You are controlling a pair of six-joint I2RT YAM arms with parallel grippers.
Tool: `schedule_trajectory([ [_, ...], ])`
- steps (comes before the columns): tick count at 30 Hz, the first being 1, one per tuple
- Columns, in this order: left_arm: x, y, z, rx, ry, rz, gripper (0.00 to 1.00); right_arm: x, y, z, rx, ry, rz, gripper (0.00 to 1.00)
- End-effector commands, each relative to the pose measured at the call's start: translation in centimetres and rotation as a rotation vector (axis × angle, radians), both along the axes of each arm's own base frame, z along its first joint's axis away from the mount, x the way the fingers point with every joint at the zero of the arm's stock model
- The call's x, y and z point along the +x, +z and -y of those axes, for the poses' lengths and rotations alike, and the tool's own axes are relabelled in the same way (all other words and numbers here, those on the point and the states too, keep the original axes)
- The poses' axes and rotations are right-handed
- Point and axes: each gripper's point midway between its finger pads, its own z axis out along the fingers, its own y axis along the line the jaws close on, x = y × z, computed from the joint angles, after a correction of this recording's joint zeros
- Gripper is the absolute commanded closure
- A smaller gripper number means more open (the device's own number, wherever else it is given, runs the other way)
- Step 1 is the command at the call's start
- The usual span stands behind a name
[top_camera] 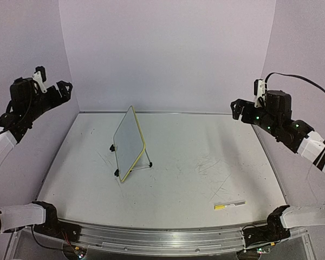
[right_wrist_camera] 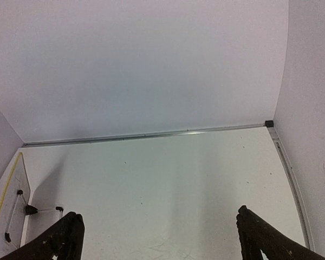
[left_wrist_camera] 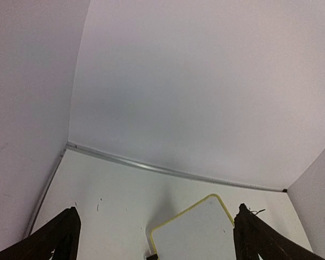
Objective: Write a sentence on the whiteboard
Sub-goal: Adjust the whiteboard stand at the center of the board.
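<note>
Left arm raised at the left wall, the left gripper (top_camera: 66, 88) held high above the table (top_camera: 206, 141) with its jaws wide apart and nothing between them; in the left wrist view the two dark fingertips (left_wrist_camera: 59, 238) sit at the lower corners with open table between. Right arm raised likewise at the right wall, the right gripper (top_camera: 237, 109) spread wide and holding nothing. The whiteboard (top_camera: 129, 143) stands on the table left of centre, well apart from both grippers. It is upright but tilted back on its wire stand (top_camera: 143, 165), with its yellow rim seen nearly edge-on from the top camera and its white face turned toward the left arm. Black clip feet (top_camera: 112, 147) show at its lower edge. A slim marker (top_camera: 229, 205), yellow at one end, lies flat near the front right of the table, far from the board. The table surface carries fine scuff marks (top_camera: 208, 165).
</note>
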Motion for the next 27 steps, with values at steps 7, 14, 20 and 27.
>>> schedule_trajectory([
  [7,-0.5,-16.3,3.4,-0.141,-0.142,-0.489,0.02,0.6,-0.9,-0.1,0.000,-0.011,-0.019,0.02],
  [14,-5.9,-30.0,7.4,-0.163,-0.124,-0.882,0.13,0.6,-0.9,-2.1,0.079,0.078,-0.034,0.02],
  [20,-6.8,-33.8,9.0,-0.011,-0.082,-0.951,0.17,0.7,-1.9,-2.9,0.091,0.109,-0.060,0.02],
  [27,-3.1,-33.4,9.9,0.072,-0.081,-0.899,0.23,0.1,-1.7,-2.8,0.105,0.118,-0.051,0.02],
])
